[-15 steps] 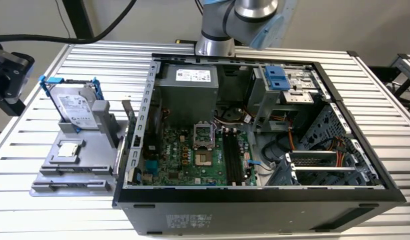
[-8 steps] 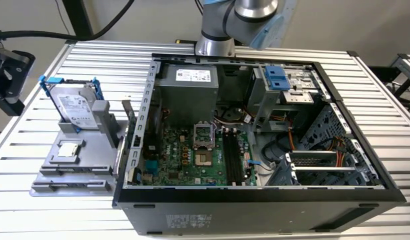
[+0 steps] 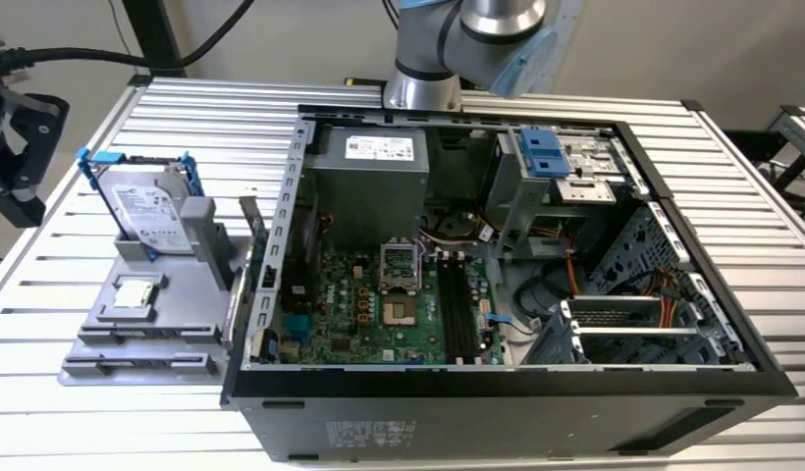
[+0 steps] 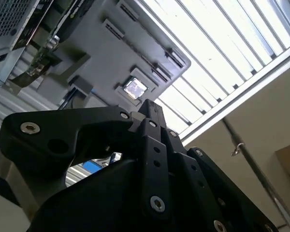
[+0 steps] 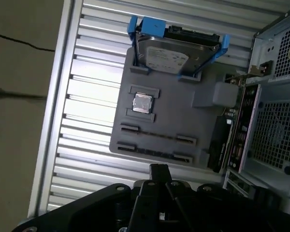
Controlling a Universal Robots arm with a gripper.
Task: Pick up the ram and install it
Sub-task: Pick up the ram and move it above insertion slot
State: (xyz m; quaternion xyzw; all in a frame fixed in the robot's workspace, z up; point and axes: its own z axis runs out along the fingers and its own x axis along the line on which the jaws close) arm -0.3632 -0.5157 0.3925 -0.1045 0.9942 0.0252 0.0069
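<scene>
My gripper [image 5: 158, 168] pressed together above the grey tray [image 5: 183, 121], hard drive [image 5: 166, 53] and processor chip [image 5: 143, 103] on it, open case [image 3: 508, 412] at its three o'clock in the exterior view.

The gripper [image 4: 152, 110] is hovering near a grey tray [image 4: 94, 50] that is holding a square silver chip [image 4: 134, 88], on a slatted table [image 4: 222, 38].

Thin dark ram [image 5: 217, 142] on edge in slotted holders on tray [image 5: 174, 121]
</scene>
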